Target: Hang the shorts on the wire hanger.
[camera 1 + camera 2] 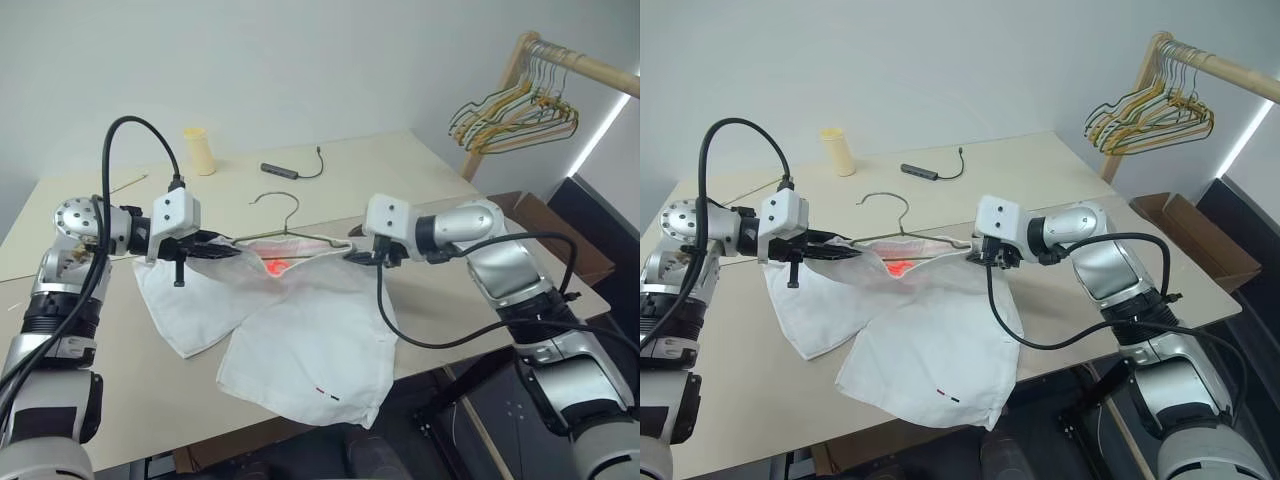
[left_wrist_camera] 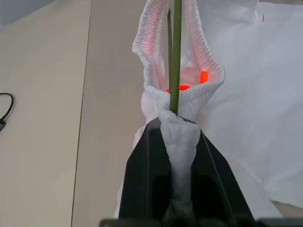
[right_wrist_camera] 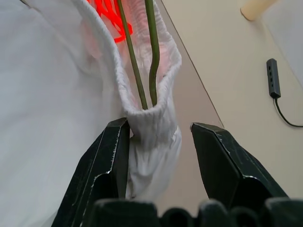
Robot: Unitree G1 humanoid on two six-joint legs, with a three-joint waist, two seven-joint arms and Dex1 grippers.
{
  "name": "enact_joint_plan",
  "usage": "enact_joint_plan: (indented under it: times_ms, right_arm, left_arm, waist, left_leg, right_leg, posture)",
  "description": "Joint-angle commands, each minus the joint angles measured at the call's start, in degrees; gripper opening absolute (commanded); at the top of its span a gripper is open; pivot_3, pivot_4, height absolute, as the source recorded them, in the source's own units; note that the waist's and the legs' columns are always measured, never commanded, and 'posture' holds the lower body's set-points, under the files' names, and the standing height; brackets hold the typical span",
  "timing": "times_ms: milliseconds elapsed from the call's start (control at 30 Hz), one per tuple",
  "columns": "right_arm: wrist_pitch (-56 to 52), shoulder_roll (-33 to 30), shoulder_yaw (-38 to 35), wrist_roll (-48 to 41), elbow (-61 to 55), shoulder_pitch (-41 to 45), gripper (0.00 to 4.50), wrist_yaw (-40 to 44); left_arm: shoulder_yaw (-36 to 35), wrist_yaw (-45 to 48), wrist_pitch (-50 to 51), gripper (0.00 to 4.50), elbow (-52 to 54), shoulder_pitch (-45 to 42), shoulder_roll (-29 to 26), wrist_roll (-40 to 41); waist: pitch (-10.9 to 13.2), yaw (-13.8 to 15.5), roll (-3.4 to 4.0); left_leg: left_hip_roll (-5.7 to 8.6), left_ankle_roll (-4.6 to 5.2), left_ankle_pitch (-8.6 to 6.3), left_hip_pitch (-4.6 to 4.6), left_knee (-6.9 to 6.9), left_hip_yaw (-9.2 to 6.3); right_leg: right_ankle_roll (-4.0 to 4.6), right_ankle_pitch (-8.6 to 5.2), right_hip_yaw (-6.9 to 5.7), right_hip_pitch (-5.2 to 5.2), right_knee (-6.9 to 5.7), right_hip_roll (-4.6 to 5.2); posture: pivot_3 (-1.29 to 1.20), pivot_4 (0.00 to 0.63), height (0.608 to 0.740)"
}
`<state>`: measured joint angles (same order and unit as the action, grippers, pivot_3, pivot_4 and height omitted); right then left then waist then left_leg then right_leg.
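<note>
The place looks like a plain test room or lab set up for laundry chores, not a lived-in home. A bare white wall [image 1: 300, 60] stands behind a wide, pale tabletop [image 1: 420, 170] that carries little — a yellowish cup [image 1: 201, 150] and a thin black cable with a small dark adapter [image 1: 285, 171]. In the corner a wooden clothes rail [image 1: 580, 65] holds a bunch of coloured hangers [image 1: 515, 115], and an open cardboard box [image 1: 1185, 235] sits on the floor beside the tabletop.
</note>
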<state>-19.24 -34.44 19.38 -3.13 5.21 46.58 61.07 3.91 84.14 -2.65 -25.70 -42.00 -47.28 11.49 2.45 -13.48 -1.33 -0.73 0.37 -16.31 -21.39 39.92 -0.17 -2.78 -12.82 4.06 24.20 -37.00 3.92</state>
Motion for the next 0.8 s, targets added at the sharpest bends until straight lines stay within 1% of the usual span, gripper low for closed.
enact_joint_plan:
  times_ms: [33, 167, 333, 433, 600, 700, 767, 800]
  right_arm:
    - [2.3, 0.8, -2.8, -2.5, 0.7, 0.5, 2.46, 1.8]
    - [3.4, 2.4, -3.1, -4.0, 1.3, 0.4, 2.46, 3.3]
    - [0.6, 4.0, -3.9, -7.3, 0.6, 1.0, 2.46, 5.8]
    - [-1.0, 3.8, -3.7, -8.1, 0.6, 1.2, 1.9, 7.1]
    - [-2.6, 3.2, -3.2, -7.8, 0.1, 0.7, 0.17, 8.0]
    - [-3.2, 3.2, -3.2, -7.7, -0.2, 0.5, 0.1, 8.0]
    - [-3.7, 3.2, -3.3, -7.6, -0.5, 0.4, 0.1, 7.6]
    - [-3.8, 3.2, -3.3, -7.5, -0.6, 0.3, 0.1, 7.5]
  left_arm:
    - [-2.2, 1.4, 0.8, 0.06, 2.8, -0.7, -0.7, 2.8]
    - [-1.9, 2.9, 1.9, 0.06, 4.4, -0.6, -0.8, 3.5]
    - [-1.7, 4.0, 2.3, 0.06, 5.1, -0.6, -0.8, 3.6]
    - [-1.6, 4.0, 2.0, 0.06, 5.0, -0.5, -0.8, 3.0]
    - [-1.7, 3.7, 1.3, 0.06, 4.3, -0.6, -0.6, 2.5]
    - [-1.9, 3.1, 1.5, 0.06, 3.9, -0.7, -0.4, 2.6]
    - [-2.1, -1.3, -0.6, 0.77, 1.1, -1.9, 0.8, 0.4]
    - [-2.0, -1.9, -1.6, 0.98, -0.2, -2.3, 1.0, -0.2]
  waist:
    - [0.0, 0.0, 0.0]
    - [0.0, -0.1, 0.0]
    - [0.0, 0.0, 0.0]
    - [0.0, 0.0, 0.0]
    - [0.0, 0.1, 0.0]
    - [0.0, 0.0, 0.0]
    - [0.0, 0.1, 0.0]
    - [0.0, 0.1, 0.0]
  left_leg:
    - [0.0, 0.0, 0.0, 0.0, 0.0, 0.0]
    - [0.0, 0.0, 0.0, 0.02, 0.0, 0.0]
    - [0.0, 0.0, 0.0, 0.03, 0.01, -0.01]
    - [0.01, 0.0, 0.0, 0.03, 0.0, -0.01]
    - [0.01, 0.0, 0.0, 0.03, 0.01, -0.01]
    - [0.01, 0.0, 0.0, 0.03, 0.01, -0.01]
    - [0.01, 0.0, 0.0, 0.03, 0.01, -0.01]
    - [0.02, 0.0, 0.0, 0.04, 0.01, -0.01]
  right_leg:
    - [0.0, 0.0, 0.0, -0.01, -0.01, 0.0]
    - [0.0, 0.0, 0.0, -0.01, 0.0, 0.01]
    - [0.0, 0.0, 0.01, -0.03, -0.02, 0.01]
    - [-0.01, 0.0, 0.0, -0.04, -0.07, 0.03]
    - [-0.01, 0.0, -0.01, -0.03, -0.06, 0.03]
    - [-0.01, 0.0, -0.01, -0.03, -0.06, 0.03]
    - [-0.01, 0.0, -0.01, -0.03, -0.06, 0.03]
    - [-0.01, 0.0, -0.01, -0.04, -0.06, 0.05]
  posture:
    - [-0.17, 0.0, 0.74]
    - [-0.17, 0.0, 0.74]
    - [-0.17, 0.0, 0.74]
    - [-0.17, 0.0, 0.74]
    - [-0.17, 0.0, 0.74]
    - [-0.17, 0.0, 0.74]
    - [-0.17, 0.0, 0.74]
    - [-0.17, 0.0, 0.74]
